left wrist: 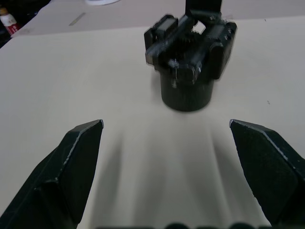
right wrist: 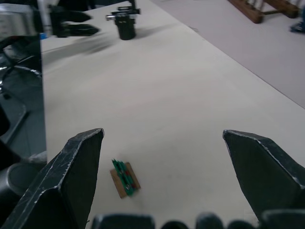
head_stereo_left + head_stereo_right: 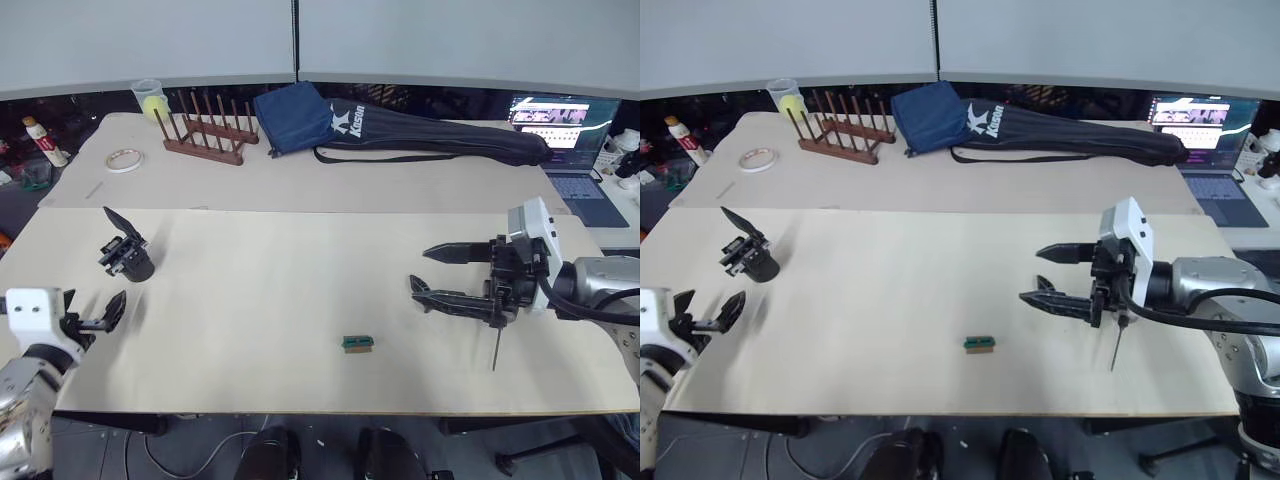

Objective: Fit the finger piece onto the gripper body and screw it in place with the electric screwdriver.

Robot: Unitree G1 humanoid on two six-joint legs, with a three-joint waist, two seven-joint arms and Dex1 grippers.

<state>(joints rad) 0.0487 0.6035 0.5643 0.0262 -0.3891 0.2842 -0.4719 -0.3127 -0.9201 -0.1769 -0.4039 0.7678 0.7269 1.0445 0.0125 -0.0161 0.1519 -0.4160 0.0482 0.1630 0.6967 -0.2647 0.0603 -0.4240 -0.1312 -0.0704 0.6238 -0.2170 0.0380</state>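
Gripper body (image 3: 127, 252) upright on its barrel, table's (image 3: 260, 300) nine o'clock side.
Left gripper (image 1: 167, 143) released, empty, just short of it; right gripper (image 3: 430, 272) released at three o'clock; green block (image 3: 357, 343) at six.

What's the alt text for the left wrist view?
The gripper body stands upright on the pale table, straight ahead of the open left hand; its two black fingers spread wide, touching nothing.
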